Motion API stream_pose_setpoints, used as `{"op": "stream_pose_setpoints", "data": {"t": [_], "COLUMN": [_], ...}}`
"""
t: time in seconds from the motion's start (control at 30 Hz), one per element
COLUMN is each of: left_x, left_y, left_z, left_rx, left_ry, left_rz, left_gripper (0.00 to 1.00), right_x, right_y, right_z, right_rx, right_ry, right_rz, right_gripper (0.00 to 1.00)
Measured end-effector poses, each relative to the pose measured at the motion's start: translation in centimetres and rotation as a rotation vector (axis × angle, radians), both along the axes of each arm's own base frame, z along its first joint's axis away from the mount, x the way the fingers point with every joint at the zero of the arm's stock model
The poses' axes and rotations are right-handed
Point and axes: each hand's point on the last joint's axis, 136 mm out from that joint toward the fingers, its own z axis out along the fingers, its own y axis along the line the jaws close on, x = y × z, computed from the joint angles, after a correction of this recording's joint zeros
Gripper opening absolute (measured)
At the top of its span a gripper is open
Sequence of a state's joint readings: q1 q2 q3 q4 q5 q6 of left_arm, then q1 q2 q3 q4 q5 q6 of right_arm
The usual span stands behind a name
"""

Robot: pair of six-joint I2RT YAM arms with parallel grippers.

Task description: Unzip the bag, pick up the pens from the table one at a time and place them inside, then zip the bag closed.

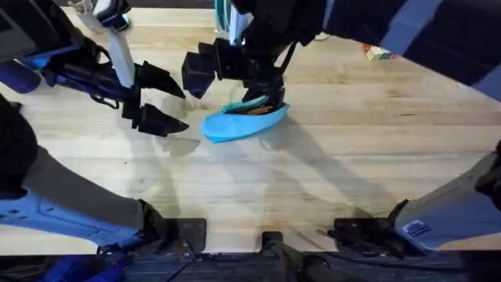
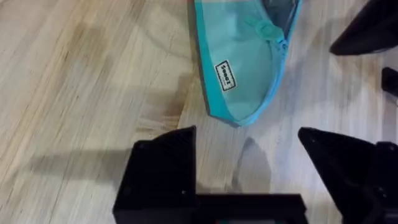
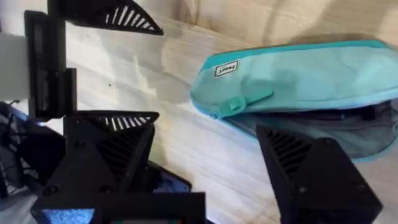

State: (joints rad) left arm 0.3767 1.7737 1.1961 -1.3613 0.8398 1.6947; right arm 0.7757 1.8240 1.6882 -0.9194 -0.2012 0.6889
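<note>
Across the light-wood butcher-block desk (image 1: 329,180), bare planks give free room toward the bases. Mid-desk lies the slim turquoise fabric pouch (image 1: 244,121), its zip open, something orange showing inside. The right gripper (image 1: 227,66) hovers at its mouth, jaws wide and empty; the left gripper (image 1: 160,100) waits beside, equally wide. Zipping one-handed could drag the unpinned pouch, probably toward the crowded left gripper.

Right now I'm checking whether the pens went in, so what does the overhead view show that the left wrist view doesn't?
Overhead alone: an orange pen lying inside the open bag, with the right gripper above its mouth. Left wrist alone: a small white label on the bag's side and the teal zip pull. Both: the bag on the table and the left gripper, fingers apart, beside the bag's end.
</note>
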Motion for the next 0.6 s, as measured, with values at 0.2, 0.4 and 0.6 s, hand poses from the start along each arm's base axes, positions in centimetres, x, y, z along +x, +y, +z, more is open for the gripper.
{"op": "stream_pose_setpoints", "data": {"t": [0.2,0.4,0.6], "left_x": [0.0,0.0,0.0], "left_y": [0.0,0.0,0.0], "left_z": [0.0,0.0,0.0], "left_rx": [0.000,0.000,0.000], "left_ry": [0.000,0.000,0.000], "left_rz": [0.000,0.000,0.000], "left_gripper": [0.994,0.995,0.993], "right_x": [0.5,1.2,1.6], "right_y": [-0.1,0.5,0.9], "right_z": [-0.6,-2.7,-4.0], "right_rx": [-0.018,-0.038,-0.048], "right_ry": [-0.004,0.017,0.025], "right_rz": [-0.022,-0.034,-0.035], "right_gripper": [0.998,0.997,0.997]}}
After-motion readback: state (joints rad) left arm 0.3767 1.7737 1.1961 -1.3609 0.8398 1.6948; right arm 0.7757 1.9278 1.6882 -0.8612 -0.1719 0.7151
